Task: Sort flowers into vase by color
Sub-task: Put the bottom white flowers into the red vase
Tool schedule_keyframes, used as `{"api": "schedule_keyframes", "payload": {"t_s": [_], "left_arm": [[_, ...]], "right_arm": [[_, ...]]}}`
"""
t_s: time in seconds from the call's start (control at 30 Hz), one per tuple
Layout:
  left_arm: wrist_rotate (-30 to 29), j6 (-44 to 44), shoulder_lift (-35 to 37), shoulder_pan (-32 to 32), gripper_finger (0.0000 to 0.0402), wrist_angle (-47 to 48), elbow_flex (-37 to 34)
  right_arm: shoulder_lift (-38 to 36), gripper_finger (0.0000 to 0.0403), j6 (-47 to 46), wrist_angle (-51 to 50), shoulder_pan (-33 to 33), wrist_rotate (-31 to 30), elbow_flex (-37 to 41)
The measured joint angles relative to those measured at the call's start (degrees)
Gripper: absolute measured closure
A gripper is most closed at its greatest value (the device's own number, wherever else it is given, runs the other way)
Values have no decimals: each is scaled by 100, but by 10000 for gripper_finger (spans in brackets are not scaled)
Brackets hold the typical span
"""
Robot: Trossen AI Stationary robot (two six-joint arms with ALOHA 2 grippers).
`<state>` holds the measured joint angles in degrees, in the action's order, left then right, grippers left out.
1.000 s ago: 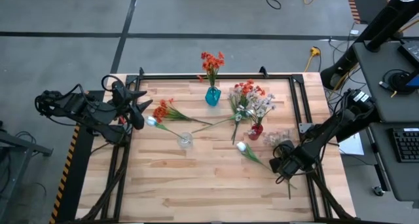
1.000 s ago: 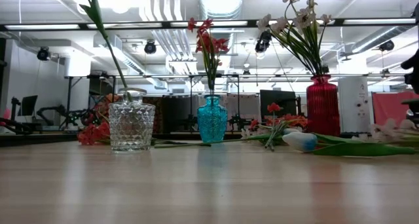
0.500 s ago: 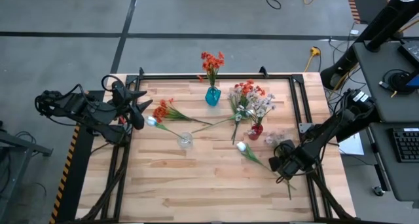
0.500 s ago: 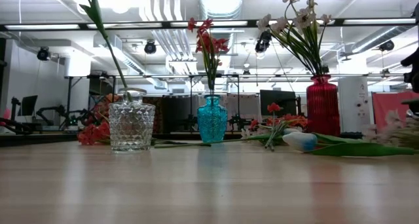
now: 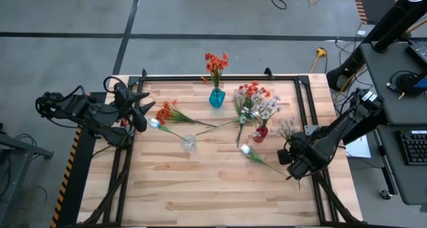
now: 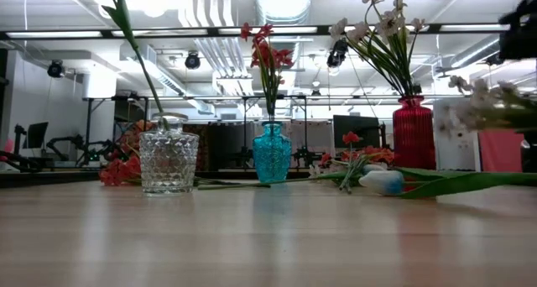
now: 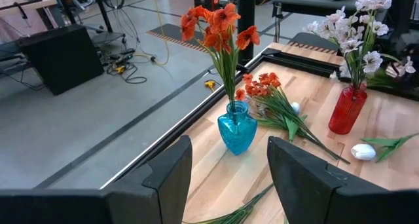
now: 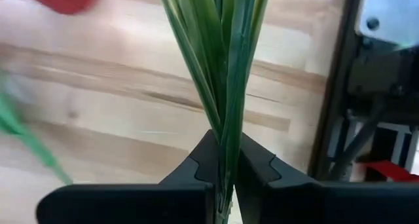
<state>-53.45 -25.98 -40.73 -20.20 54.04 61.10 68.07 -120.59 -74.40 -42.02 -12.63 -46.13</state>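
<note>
Pinching a bundle of thin green stems, the right gripper sits near the tabletop's right edge, its jaws pressed tight on a pale pink-white small-blossom spray lifted clear of the wood. The stems run straight out from the jaws, blossoms pointing toward the tall red glass vase, which already holds matching pale flowers and stands near, up-table of the gripper. That vase looks like the target, so the spray's long axis would need tipping upright, stems down. A white tulip-like bud lies flat between vase and gripper. The left gripper waits at the left edge, jaws spread, empty.
</note>
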Motion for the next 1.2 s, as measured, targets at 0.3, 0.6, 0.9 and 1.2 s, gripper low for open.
{"api": "schedule_keyframes", "payload": {"t_s": [0.3,0.6,0.9,1.2], "left_arm": [[-12,0,-46,2,219,666,829],[34,720,-349,-3,219,273,1805],[-171,1473,-1057,-5,219,-36,2289],[-105,1104,-1030,-7,219,222,2300]], "right_arm": [[41,381,120,-180,-70,-1080,-222],[28,381,-154,-357,-583,-1607,-252],[87,381,-757,-736,-1667,-3686,-256],[146,381,-166,-775,-2100,-4709,-744]]}}
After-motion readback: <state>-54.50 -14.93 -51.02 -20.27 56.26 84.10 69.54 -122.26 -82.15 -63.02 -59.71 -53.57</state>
